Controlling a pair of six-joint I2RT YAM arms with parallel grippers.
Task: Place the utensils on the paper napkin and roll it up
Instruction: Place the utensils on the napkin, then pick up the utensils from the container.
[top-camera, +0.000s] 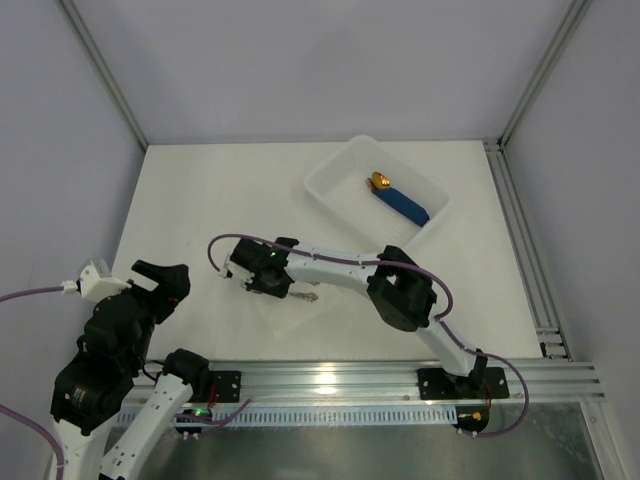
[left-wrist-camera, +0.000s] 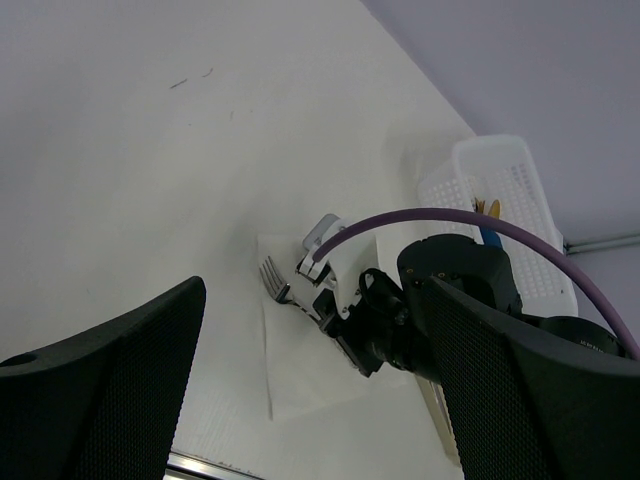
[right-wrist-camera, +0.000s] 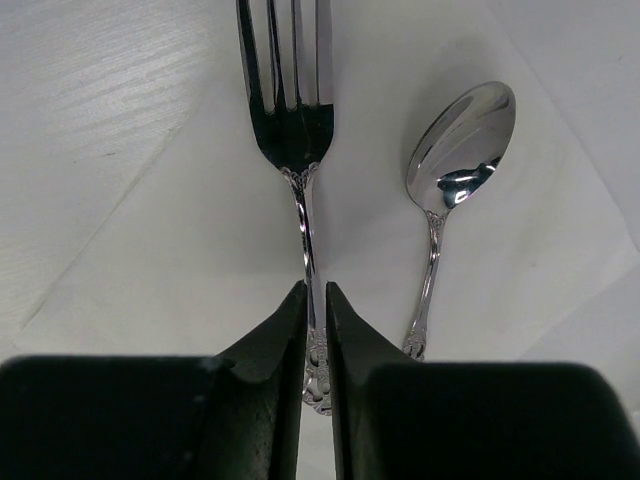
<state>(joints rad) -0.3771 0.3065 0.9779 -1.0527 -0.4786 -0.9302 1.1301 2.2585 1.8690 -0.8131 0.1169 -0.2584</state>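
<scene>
On the left, the left gripper hangs over the white table with its fingers spread wide and nothing between them. Near the middle, close to the near edge, the paper napkin lies on the table with the fork and spoon on it side by side, not touching, and the right gripper is clamped on the fork's handle. Further right and back sits a white tray holding a blue-handled piece, with pale walls and aluminium posts around the table.

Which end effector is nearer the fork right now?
Right. The right end effector grips the fork by its handle over the paper napkin; the left end effector hangs open, apart, to the napkin's left.
</scene>
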